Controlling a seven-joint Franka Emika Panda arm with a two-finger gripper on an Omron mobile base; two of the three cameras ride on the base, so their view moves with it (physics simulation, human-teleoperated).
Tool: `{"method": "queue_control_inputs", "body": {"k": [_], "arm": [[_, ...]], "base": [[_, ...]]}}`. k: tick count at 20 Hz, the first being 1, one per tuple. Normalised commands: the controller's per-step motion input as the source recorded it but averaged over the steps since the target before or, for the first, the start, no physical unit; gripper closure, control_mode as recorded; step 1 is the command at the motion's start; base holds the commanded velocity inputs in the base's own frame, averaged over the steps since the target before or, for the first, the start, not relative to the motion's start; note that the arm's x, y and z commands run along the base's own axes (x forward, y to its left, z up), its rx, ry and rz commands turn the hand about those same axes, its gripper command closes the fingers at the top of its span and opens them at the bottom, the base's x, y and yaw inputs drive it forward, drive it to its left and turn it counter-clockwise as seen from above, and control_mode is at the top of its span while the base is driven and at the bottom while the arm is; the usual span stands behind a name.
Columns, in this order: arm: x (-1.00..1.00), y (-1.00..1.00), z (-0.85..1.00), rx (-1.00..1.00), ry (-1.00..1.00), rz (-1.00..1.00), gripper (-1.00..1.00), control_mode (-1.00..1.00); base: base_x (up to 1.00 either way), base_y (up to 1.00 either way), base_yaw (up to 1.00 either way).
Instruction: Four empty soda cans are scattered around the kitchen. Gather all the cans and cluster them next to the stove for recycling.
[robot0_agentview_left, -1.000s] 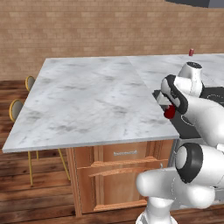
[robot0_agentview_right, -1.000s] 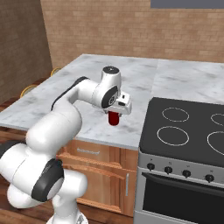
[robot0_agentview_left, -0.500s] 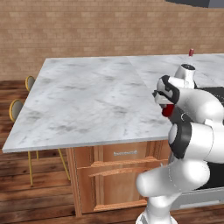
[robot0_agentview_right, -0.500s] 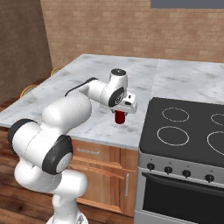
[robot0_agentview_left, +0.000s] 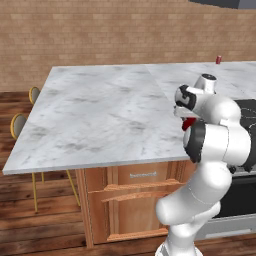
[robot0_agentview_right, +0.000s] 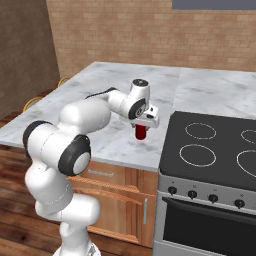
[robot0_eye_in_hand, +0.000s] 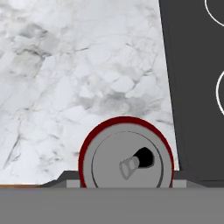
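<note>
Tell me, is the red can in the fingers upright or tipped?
Upright. The red can hangs vertically under the hand beside the stove, and the hand view looks straight down on its round top.

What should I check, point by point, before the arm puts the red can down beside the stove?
1. Red soda can held in the end effector: ok, it hangs under the hand, and the hand view looks straight down on its top.
2. Can upright: ok.
3. Can over the marble counter, not over the stove: ok, marble lies below it, left of the cooktop edge.
4. Counter below the can free of other things: ok, bare marble shows in the hand view.
5. Can already resting on the counter: cannot tell.
6. Other cans: not ok, a second red can stands at the far edge of the counter.
</note>
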Motion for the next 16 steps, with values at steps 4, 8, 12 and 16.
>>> {"method": "queue_control_inputs", "body": {"k": [4, 8, 12, 16], "arm": [[0.26, -0.10, -0.08, 0.00, 0.02, 0.00, 1.00, -1.00], [0.28, -0.18, -0.12, 0.00, 0.00, 0.00, 1.00, -1.00], [0.32, -0.18, -0.16, 0.00, 0.00, 0.00, 1.00, -1.00], [0.29, -0.11, -0.22, 0.00, 0.01, 0.00, 1.00, -1.00]], "base": [[0.00, 0.00, 0.00], [0.00, 0.00, 0.00], [0.00, 0.00, 0.00], [0.00, 0.00, 0.00]]}}
